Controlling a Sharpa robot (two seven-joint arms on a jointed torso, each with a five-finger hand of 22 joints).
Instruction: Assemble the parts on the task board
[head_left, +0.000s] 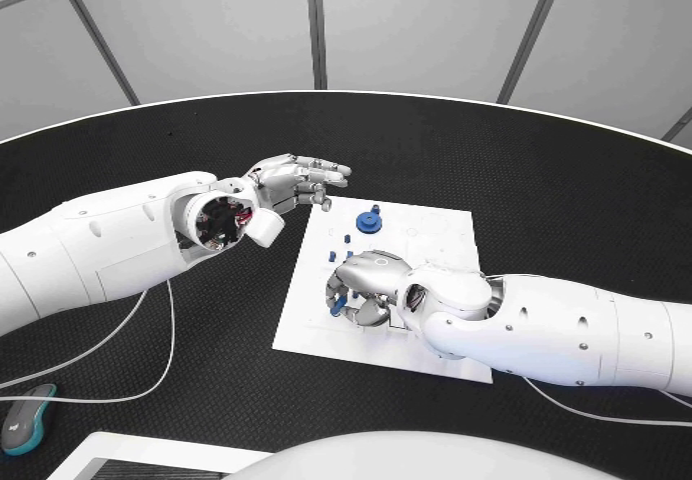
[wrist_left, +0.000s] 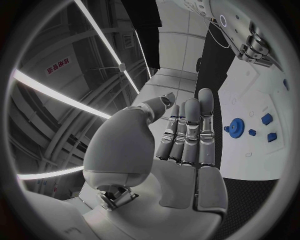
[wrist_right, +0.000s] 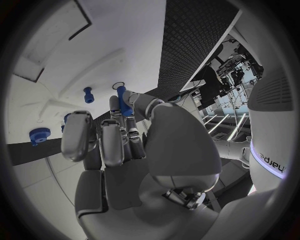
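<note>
Progress looks partial. Left hand (head_left: 296, 183) hovers just off the far left corner of the task board (head_left: 433, 225), fingers straight and close together, holding nothing. A blue gear (head_left: 371, 219) and small blue parts (head_left: 348, 240) sit on the board's far half — seated or loose, I cannot tell. Right hand (head_left: 364, 287), over the board's middle, pinches a blue peg (wrist_right: 123, 101), apparently not yet placed; the board beneath it is hidden.

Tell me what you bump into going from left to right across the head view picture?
Teal thing at the table's edge → left hand → blue gear part → right hand, holding a blue peg over the task board.
</note>
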